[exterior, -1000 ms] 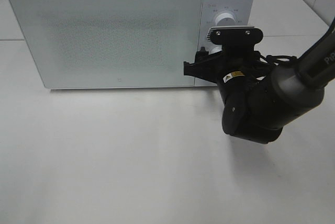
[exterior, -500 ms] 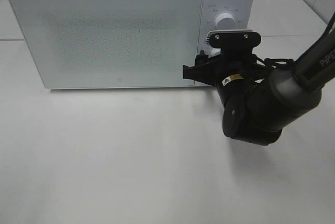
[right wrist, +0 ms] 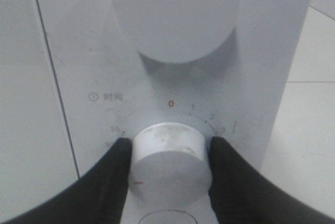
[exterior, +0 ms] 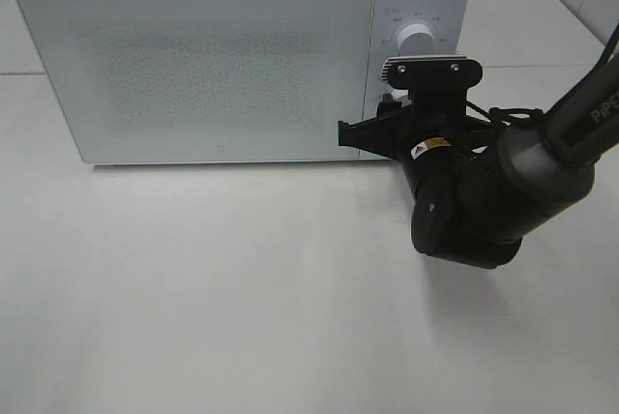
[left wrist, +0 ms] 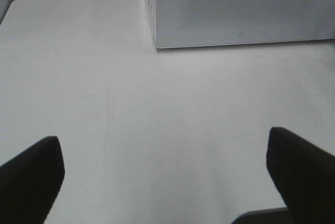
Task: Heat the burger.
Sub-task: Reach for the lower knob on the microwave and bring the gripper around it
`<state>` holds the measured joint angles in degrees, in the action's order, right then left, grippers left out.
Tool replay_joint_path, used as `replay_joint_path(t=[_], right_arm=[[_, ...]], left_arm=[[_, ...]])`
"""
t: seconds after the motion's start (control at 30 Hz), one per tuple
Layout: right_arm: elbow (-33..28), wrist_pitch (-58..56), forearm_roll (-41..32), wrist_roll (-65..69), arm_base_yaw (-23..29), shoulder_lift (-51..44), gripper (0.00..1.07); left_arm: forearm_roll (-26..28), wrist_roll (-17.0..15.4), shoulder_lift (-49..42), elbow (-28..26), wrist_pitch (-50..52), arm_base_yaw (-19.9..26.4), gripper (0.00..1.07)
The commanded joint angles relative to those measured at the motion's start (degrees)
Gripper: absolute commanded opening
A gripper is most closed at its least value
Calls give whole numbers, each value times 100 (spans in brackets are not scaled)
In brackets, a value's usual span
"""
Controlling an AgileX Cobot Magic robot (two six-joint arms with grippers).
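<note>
The burger is out of view. The white microwave (exterior: 213, 56) stands at the back of the table with its door closed; the frosted door hides the inside. My right gripper (exterior: 391, 106) is at the control panel, and in the right wrist view (right wrist: 171, 146) its two black fingers (right wrist: 112, 174) are shut on either side of the lower round timer knob (right wrist: 168, 166). The knob's red mark points to the lower left. My left gripper (left wrist: 162, 140) is open and empty, high over bare table in front of the microwave's left corner (left wrist: 157, 43).
A second, larger knob (right wrist: 175, 14) sits above the timer knob and also shows in the high view (exterior: 418, 35). The white table (exterior: 242, 288) spreads in front of the microwave. The right arm's dark body (exterior: 474, 201) hangs over the table's right part.
The right wrist has barely moved, staying at the timer knob. The microwave has not moved.
</note>
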<state>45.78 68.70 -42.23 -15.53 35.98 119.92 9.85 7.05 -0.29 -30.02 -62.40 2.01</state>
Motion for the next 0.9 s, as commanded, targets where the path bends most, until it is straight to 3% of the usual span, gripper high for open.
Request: replay_joint_path(t=[0.03, 0.5, 0.9], right_arm=[[115, 1152, 69, 0, -57, -6, 2], [115, 1152, 361, 596, -57, -6, 4], [115, 825, 1243, 4102, -57, -6, 5]], left_arm=[[40, -6, -126, 17, 86, -6, 100], [40, -6, -126, 17, 86, -6, 100], [40, -6, -126, 17, 86, -6, 100]])
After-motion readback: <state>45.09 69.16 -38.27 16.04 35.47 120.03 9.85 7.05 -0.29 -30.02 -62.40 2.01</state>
